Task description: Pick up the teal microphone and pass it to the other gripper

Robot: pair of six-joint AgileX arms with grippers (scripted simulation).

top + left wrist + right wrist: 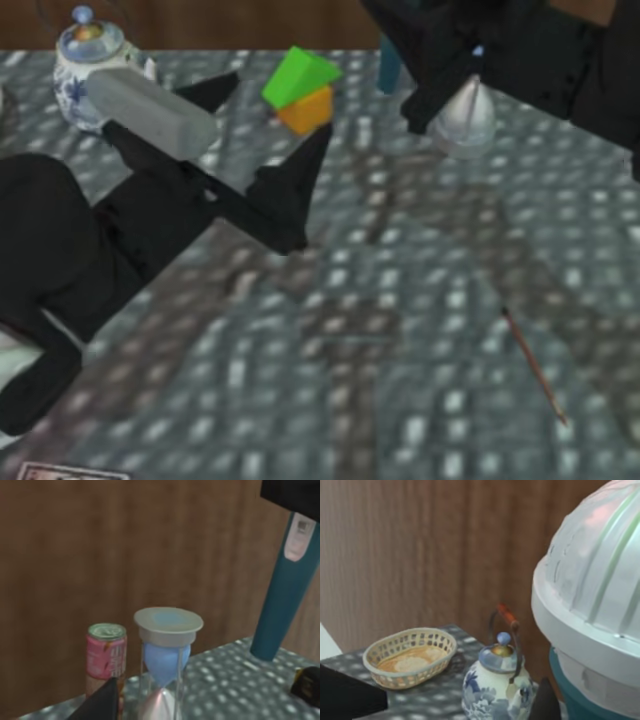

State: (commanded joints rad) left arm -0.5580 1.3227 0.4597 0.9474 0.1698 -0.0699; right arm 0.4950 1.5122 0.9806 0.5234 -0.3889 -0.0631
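The teal microphone [280, 605] stands tilted at the table's far edge, white switch [299, 540] up. My right gripper [292, 492] is open beside its upper part. From above only a strip of teal handle [388, 65] shows beside the right gripper [415, 60]. In the right wrist view the white head [600, 580] fills the side and one finger [545, 700] lies against the teal handle [572, 697]. My left gripper [277, 107] stands open to the left of the microphone, apart from it. One of its fingers [102, 702] shows in the left wrist view.
A green and orange block [300, 85] lies under the left gripper's fingers. A blue-and-white teapot [85, 55] stands far left, with a wicker basket [410, 655] beyond it. An hourglass [167, 650] and a pink can [106, 660] stand near the microphone. A brown pencil [535, 365] lies front right.
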